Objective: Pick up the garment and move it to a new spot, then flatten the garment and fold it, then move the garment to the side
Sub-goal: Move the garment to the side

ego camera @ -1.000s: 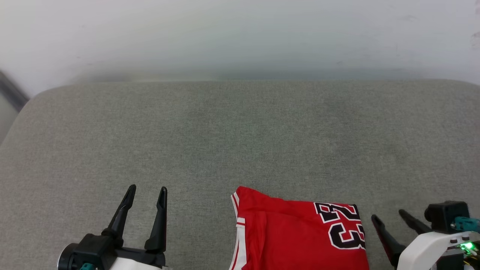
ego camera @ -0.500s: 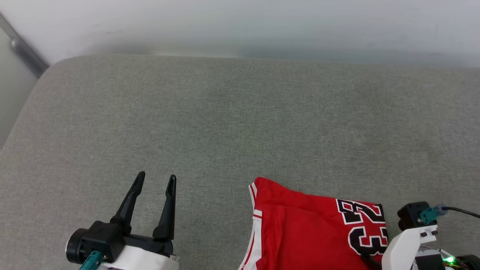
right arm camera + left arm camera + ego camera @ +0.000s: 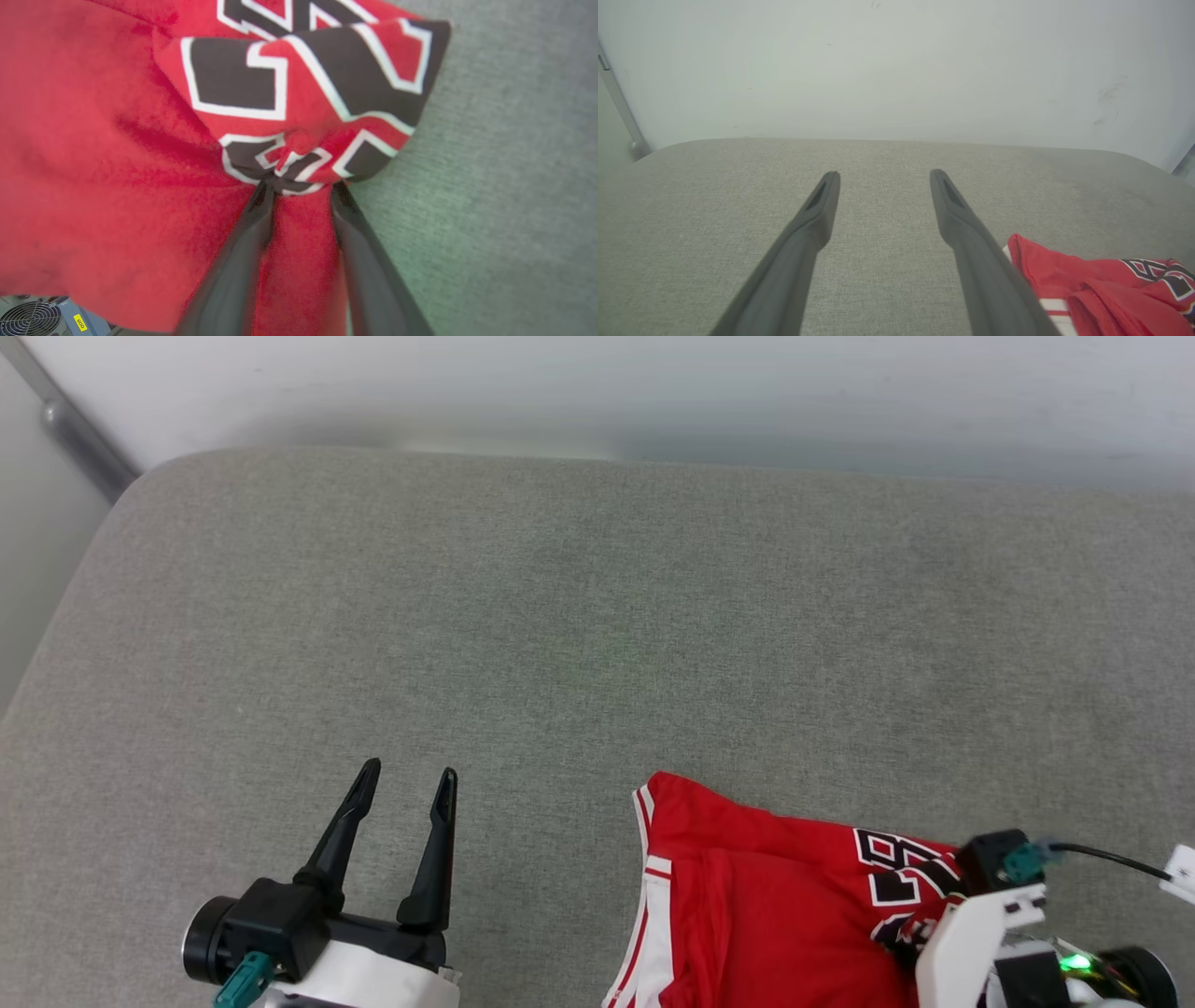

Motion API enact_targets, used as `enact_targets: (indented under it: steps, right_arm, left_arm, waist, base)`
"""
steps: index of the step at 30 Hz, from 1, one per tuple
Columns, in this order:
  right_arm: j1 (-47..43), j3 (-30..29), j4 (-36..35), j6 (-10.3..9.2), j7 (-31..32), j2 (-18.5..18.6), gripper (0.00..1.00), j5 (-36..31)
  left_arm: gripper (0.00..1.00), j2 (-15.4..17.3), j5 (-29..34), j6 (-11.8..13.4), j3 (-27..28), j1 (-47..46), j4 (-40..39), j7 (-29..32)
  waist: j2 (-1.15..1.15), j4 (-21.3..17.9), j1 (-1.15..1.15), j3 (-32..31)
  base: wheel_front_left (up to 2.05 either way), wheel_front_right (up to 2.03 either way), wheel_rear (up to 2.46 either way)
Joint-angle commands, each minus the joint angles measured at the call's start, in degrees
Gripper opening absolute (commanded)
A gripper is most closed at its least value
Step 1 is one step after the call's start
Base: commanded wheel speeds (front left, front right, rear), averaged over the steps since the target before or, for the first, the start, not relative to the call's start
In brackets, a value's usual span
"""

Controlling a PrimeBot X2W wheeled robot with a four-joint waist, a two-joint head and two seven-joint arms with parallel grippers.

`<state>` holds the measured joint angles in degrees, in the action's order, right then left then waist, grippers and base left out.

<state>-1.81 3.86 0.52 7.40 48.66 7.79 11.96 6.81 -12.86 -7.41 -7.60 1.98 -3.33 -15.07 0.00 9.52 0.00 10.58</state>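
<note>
On the grey cushion (image 3: 597, 616), near its front edge, lay the soft, limp shirt (image 3: 766, 896). The right gripper (image 3: 302, 185) pinched its printed corner, likely a fair hold. The left gripper (image 3: 411, 770) gaped empty nearby.

One garment (image 3: 747, 905), two grippers (image 3: 409, 782) (image 3: 301, 186)

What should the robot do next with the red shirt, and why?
Probably close the jaws of the right gripper tight on the garment before lifting: the cloth bunches up between the fingers at the number corner, but I can't tell the pinch is firm.
</note>
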Motion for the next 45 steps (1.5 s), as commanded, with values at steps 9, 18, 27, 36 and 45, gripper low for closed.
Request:
enact_targets:
  steps: [9, 18, 27, 36, 45]
  right_arm:
    - [4.65, 6.3, -0.49, 0.04, -2.92, 7.21, 0.0, -7.93]
    - [16.14, 19.23, -6.7, 0.07, 0.87, 24.81, 0.0, -10.27]
    - [26.22, 19.62, -5.21, 0.05, -1.02, 36.89, 0.0, -8.01]
    - [29.08, 7.93, 7.24, 0.04, -14.11, 36.05, 0.0, -12.18]
    - [32.77, -6.2, 22.01, 0.05, -26.96, 32.46, 0.0, -17.15]
  left_arm:
    - [1.0, 0.62, -0.26, -0.09, -1.27, -0.43, 0.21, -0.13]
    - [1.0, 0.94, -0.03, -0.09, -7.33, -3.54, 0.3, -0.13]
    - [1.0, 3.62, 0.21, -0.08, -13.39, -10.79, 0.42, -0.13]
    - [1.0, 7.97, 0.41, -0.09, -18.31, -17.3, -1.06, -0.13]
    - [1.0, 10.42, 0.63, -0.09, -18.88, -20.18, -3.98, -0.13]
  waist:
    - [0.0, -4.43, 0.0, -1.83]
    - [0.0, -15.77, 0.0, 2.84]
    - [0.0, -26.31, 0.0, 12.35]
    - [0.0, -29.1, 0.0, 20.24]
    - [0.0, -26.09, 0.0, 24.81]
  base:
    - [0.0, 0.0, 0.0]
    - [0.0, 0.0, 0.0]
    - [0.0, 0.0, 0.0]
    - [0.0, 0.0, 0.0]
    - [0.0, 0.0, 0.0]
